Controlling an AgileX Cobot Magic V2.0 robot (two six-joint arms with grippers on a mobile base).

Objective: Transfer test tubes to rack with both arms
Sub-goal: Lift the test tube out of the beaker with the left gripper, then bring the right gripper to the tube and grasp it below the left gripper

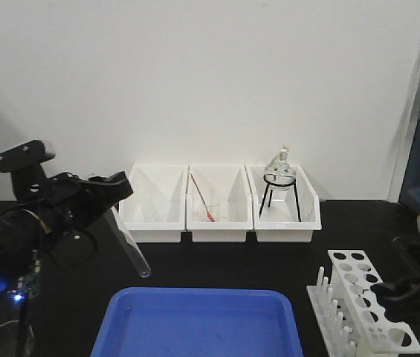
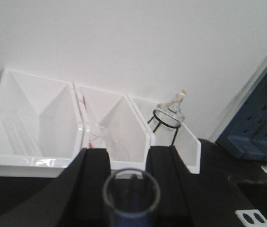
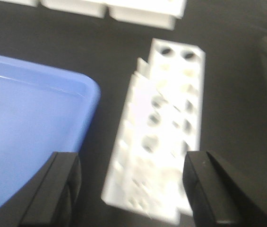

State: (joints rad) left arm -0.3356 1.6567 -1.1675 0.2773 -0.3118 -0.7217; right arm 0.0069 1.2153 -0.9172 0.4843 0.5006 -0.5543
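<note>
1. Spotting one tube (image 1: 131, 247) up in the air, tilted, round end low, well left of the rack (image 1: 363, 311).
2. Pinched near its mouth by the left gripper (image 1: 111, 193), jaws pressed onto the glass from both sides. Looking straight down the open mouth from the left wrist view.
3. Checking the rack now: every hole on show looks vacant, though badly blurred from the right wrist view. No tube seated, as far as can be told.
4. Finding the right gripper (image 3: 138, 189) directly over the rack, jaws spread wide, nothing between them.
5. Passing a blue tray (image 1: 195, 294) just left of the rack, lying between rack and lifted tube.
6. Moving behind the rack, toward the wall: three white bins (image 1: 217, 223) in a row, a flask (image 1: 279, 175) standing in the one nearest the rack. Cannot tell whether more tubes wait in the others.
7. Calling it early going: one tube picked up, none delivered. Left to do, by this reading: bringing that tube across to the rack, probably handing it over to the right side, seating it upright in a hole, then repeating for any others.
</note>
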